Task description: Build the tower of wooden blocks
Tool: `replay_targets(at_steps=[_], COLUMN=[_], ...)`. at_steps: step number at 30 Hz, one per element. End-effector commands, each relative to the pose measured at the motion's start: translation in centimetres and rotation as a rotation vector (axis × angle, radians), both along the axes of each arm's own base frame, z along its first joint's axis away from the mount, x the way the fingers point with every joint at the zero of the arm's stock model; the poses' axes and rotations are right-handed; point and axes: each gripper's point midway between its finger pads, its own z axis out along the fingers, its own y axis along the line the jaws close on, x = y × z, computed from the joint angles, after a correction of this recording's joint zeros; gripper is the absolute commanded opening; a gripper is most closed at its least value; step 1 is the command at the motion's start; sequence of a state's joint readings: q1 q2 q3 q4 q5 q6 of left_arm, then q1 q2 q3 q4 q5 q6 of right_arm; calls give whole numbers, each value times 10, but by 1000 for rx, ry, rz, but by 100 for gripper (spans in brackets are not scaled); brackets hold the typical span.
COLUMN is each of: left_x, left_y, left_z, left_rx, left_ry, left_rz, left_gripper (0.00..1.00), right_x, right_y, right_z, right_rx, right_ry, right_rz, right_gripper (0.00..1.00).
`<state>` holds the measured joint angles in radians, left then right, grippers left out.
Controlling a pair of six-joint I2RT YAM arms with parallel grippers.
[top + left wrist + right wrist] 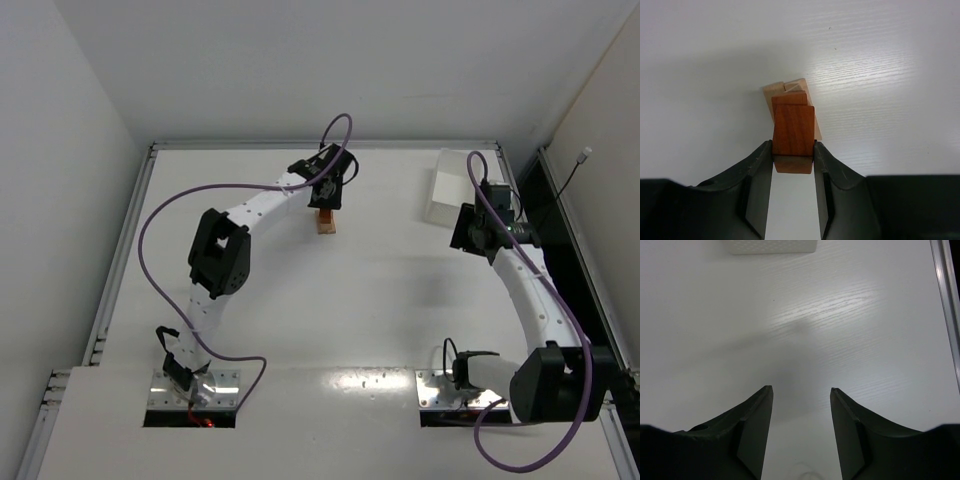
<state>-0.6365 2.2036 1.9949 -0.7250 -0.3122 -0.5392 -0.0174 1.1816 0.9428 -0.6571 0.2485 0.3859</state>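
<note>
The wood block tower (326, 224) stands at the back middle of the table, a narrow stack of tan and reddish-brown pieces. My left gripper (327, 203) hangs right over it. In the left wrist view my left gripper (793, 145) is shut on a reddish-brown block (793, 129) at the top of the stack, with tan blocks (788, 88) showing beneath it. I cannot tell whether the held block rests on the stack. My right gripper (463, 231) is open and empty over bare table in the right wrist view (801, 389).
A white rectangular tray (447, 190) stands at the back right, just beyond my right gripper; its near edge shows in the right wrist view (772, 246). A metal rail (945, 290) runs along the table's right edge.
</note>
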Motion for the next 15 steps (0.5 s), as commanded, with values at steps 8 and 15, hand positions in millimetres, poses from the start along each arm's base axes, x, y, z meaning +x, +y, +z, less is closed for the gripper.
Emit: replay_targets(at_steps=[8,15], left_x=[2,3], left_y=[-8,-10], left_z=[-3,-4], left_rx=[0,0], left_ry=[-2,-2], left_rz=[-20,-20], left_gripper=[18,28], right_x=[16,18], right_y=[4,8], right_z=[12,12], right_rx=[31,45], right_ry=[-62,-71], right_rz=[5,17], right_gripper=[46,43])
